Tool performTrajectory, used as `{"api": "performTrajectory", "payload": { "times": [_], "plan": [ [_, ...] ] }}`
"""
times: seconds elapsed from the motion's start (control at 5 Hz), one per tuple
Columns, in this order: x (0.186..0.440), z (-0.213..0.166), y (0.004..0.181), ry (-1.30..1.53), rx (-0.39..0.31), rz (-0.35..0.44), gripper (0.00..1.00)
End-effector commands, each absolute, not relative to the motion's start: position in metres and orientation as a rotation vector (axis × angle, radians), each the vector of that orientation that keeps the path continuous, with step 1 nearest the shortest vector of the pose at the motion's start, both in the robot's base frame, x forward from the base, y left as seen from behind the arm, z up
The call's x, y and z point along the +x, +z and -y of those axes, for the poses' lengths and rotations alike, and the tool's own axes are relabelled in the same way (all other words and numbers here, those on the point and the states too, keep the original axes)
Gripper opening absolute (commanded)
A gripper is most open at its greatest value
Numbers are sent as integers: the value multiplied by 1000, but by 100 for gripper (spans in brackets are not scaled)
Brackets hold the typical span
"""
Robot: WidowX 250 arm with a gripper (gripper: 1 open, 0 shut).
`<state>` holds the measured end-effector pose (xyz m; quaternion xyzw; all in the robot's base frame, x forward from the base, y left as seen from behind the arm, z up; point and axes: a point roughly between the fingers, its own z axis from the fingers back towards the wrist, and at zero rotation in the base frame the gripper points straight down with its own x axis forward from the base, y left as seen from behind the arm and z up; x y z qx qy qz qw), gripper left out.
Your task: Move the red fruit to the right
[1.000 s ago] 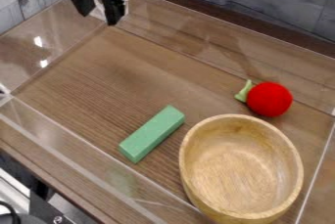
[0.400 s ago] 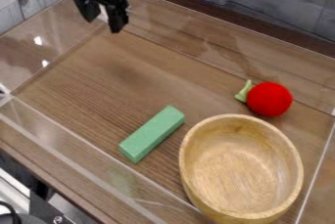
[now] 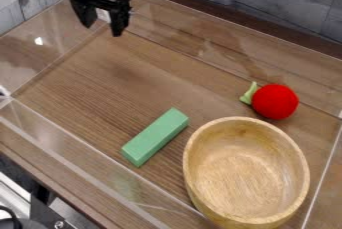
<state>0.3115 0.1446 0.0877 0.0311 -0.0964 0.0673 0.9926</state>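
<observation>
The red fruit is a small round bright red toy with a green leaf on its left side. It rests on the wooden table at the right, just above the rim of the wooden bowl. My gripper hangs at the far top left, a long way from the fruit. Its black fingers stand open with nothing between them.
A flat green rectangular block lies near the middle front, left of the bowl. Clear plastic walls run around the table surface. A grey brick-pattern wall stands at the back right.
The gripper has shifted slightly within the top left corner. It stays open. The fruit, block and bowl have not moved.
</observation>
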Motion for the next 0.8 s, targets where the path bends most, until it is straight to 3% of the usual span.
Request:
{"api": "performTrajectory", "payload": {
  "times": [0.0,0.4,0.6],
  "plan": [
    [322,-137,109,201,105,262,100],
    [314,-167,97,210,107,279,100],
    [319,-173,108,225,113,285,100]
  ]
}}
